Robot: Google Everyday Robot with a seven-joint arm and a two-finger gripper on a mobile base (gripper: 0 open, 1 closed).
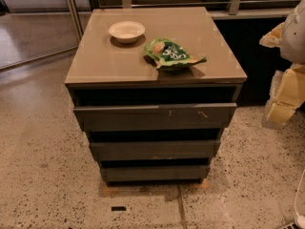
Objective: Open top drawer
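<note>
The top drawer is the widest dark grey-brown flat front of the cabinet, with small pale scratch marks right of centre. A dark gap shows between it and the cabinet top. Two narrower drawer fronts sit below it, each set further back. My gripper, pale yellow and white, hangs at the right edge of the view, to the right of the cabinet and apart from the drawer, at about the drawer's height.
On the glossy cabinet top stand a white bowl and a green snack bag. Speckled floor surrounds the cabinet. A metal rail and dark wall run behind it.
</note>
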